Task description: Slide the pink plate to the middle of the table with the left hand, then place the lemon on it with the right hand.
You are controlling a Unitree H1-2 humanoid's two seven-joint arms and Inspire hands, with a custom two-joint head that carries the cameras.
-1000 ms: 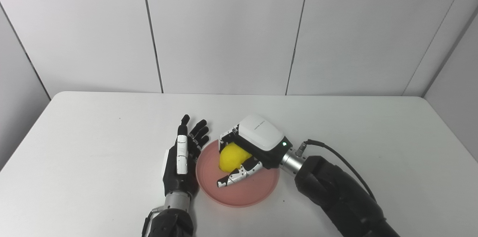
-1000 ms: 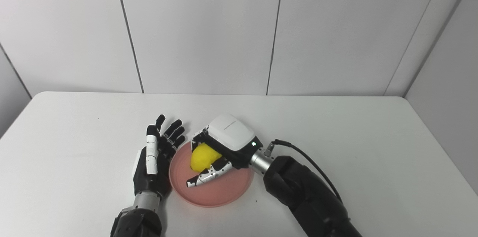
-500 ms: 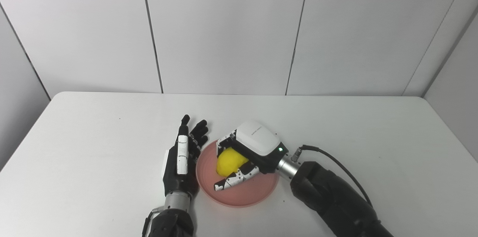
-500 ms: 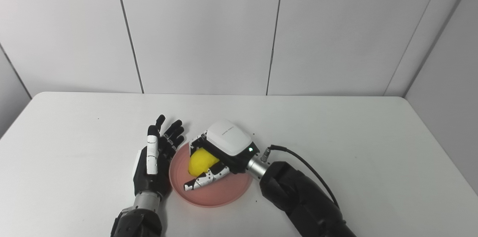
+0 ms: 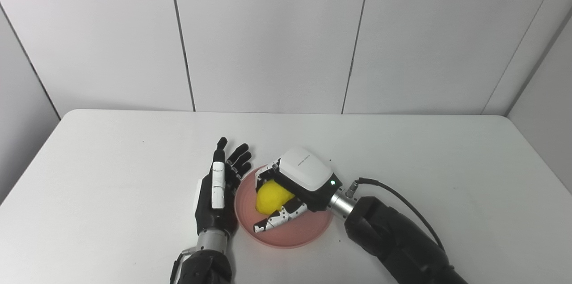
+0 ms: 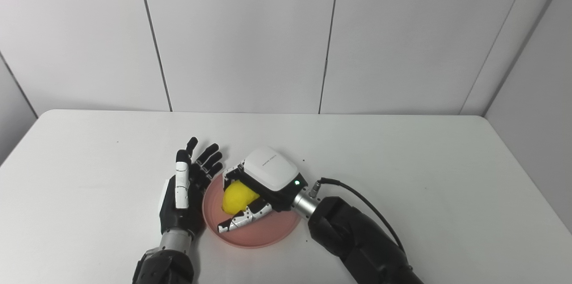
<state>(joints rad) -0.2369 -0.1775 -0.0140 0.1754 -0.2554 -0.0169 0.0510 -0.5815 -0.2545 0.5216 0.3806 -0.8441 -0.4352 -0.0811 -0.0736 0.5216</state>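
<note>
The pink plate (image 5: 308,235) lies near the middle of the white table (image 5: 111,172), toward its front edge. My right hand (image 5: 292,185) is over the plate's left half, shut on the yellow lemon (image 5: 269,197), which sits low over the plate; whether it touches the plate I cannot tell. My left hand (image 5: 219,192) stands on edge with fingers spread, open, right against the plate's left rim. In the right eye view the lemon (image 6: 237,197) shows between the right hand's fingers.
The right arm's black cable (image 5: 397,185) loops above the table behind the wrist. Grey wall panels (image 5: 268,33) rise behind the table's far edge.
My right hand has moved down and a little left with the lemon, lower over the plate. The left hand and the plate have not moved.
</note>
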